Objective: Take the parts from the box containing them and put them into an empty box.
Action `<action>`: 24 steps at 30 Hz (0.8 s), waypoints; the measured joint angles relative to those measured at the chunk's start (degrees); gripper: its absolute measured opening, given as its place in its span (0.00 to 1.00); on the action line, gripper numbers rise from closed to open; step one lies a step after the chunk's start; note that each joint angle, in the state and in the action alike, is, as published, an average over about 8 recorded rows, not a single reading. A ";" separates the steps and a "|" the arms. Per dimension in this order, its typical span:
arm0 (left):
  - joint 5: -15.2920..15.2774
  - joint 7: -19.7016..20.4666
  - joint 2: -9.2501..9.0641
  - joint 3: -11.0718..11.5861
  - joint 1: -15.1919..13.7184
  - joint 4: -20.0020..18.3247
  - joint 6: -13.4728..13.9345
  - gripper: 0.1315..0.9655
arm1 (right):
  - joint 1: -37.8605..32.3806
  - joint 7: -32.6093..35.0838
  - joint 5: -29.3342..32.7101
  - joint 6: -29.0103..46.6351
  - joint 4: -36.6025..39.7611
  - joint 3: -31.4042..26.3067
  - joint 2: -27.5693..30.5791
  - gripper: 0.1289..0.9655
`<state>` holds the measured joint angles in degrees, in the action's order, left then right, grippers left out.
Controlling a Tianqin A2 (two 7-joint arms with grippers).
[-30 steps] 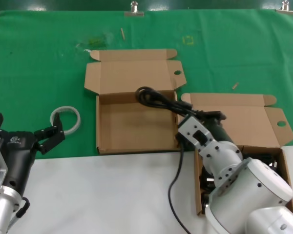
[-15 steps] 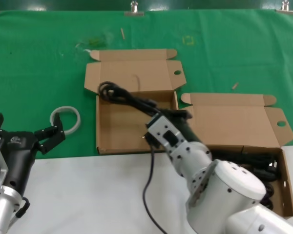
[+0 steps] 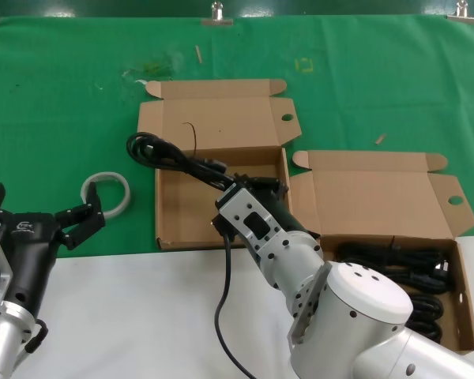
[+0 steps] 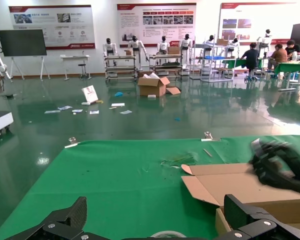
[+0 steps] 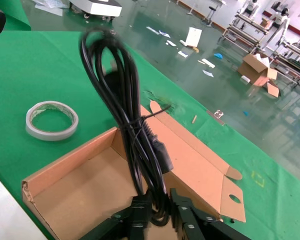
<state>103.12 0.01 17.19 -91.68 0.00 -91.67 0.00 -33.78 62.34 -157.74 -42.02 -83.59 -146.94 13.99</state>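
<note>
My right gripper is shut on a black power cord bundle and holds it above the empty box. The coils stick out toward that box's back left corner. My right arm's own cable hangs down over the white table. In the right wrist view the cord rises from the shut right gripper over the empty box's floor. More cords lie in the box containing them on the right. My left gripper waits open at the near left.
A white tape ring lies on the green cloth between the left gripper and the empty box; it also shows as the tape ring. In the left wrist view the open left gripper faces the box lid.
My right gripper has carried the cord bundle leftward, from near the right box to above the left box, uncovering the cords in the right box. The left arm has not moved.
</note>
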 joint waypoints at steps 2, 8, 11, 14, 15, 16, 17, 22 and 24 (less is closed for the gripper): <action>0.00 0.00 0.00 0.00 0.00 0.00 0.00 1.00 | -0.01 -0.02 0.00 0.00 0.00 -0.02 0.01 0.08; 0.00 0.00 0.00 0.00 0.00 0.00 0.00 1.00 | -0.01 -0.02 0.00 0.00 0.00 -0.02 0.02 0.10; 0.00 0.00 0.00 0.00 0.00 0.00 0.00 1.00 | -0.01 -0.02 0.00 0.00 0.00 -0.02 0.02 0.15; 0.00 0.00 0.00 0.00 0.00 0.00 0.00 1.00 | -0.01 -0.02 0.00 0.00 0.00 -0.02 0.02 0.19; 0.00 0.00 0.00 0.00 0.00 0.00 0.00 1.00 | -0.01 -0.02 0.00 0.00 0.00 -0.02 0.02 0.20; 0.00 0.00 0.00 0.00 0.00 0.00 0.00 1.00 | -0.01 -0.02 0.00 0.00 0.00 -0.02 0.02 0.22; 0.00 0.00 0.00 0.00 0.00 0.00 0.00 1.00 | -0.01 -0.02 0.00 0.00 0.00 -0.02 0.02 0.22; 0.00 0.00 0.00 0.00 0.00 0.00 0.00 1.00 | -0.01 -0.02 0.00 0.00 0.00 -0.02 0.02 0.34; 0.00 0.00 0.00 0.00 0.00 0.00 0.00 1.00 | -0.01 -0.02 0.00 0.00 0.00 -0.02 0.02 0.39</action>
<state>103.12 0.01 17.19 -91.68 0.00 -91.67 0.00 -33.79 62.32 -157.74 -42.02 -83.59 -146.97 14.02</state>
